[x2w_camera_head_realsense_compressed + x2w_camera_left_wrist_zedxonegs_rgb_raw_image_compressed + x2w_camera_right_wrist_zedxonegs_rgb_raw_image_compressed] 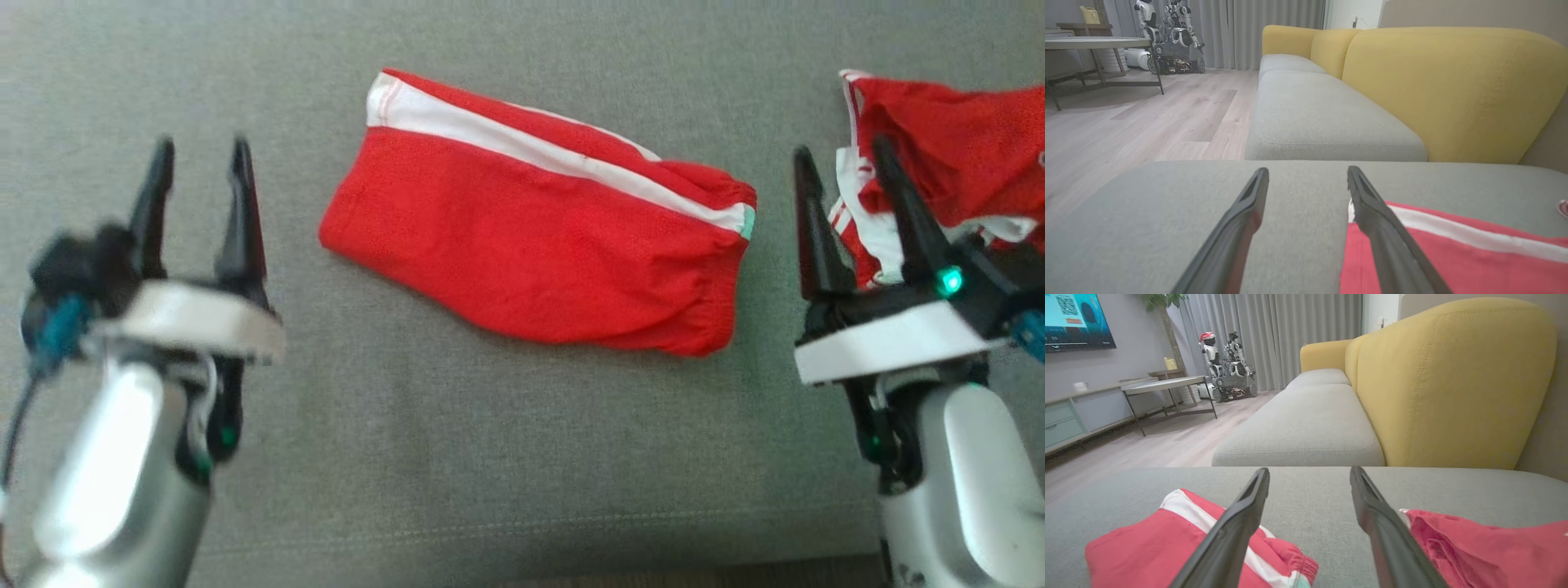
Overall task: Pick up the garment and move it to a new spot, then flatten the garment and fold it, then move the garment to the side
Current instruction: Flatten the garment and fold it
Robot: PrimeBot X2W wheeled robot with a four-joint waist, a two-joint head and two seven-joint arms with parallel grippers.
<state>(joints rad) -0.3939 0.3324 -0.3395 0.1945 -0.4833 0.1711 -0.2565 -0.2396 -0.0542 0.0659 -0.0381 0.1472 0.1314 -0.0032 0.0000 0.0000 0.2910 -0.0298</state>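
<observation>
Presently: folded garment (539, 245), flat on grey cushion (490, 457) between left claw (203, 147) and right claw (842, 147), both wide and empty; for moving aside, likely best gripped at both short ends, layers kept together.

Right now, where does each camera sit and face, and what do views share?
Head view: head-mounted, facing down at the grey cushion, folded shorts centre, crumpled garment right; left gripper and right gripper open.
Left wrist view: low over the cushion, facing the yellow sofa; own fingers, shorts lower right.
Right wrist view: same heading; own fingers, shorts lower left, crumpled garment lower right.
Shared: wrist views both show shorts, sofa.
</observation>
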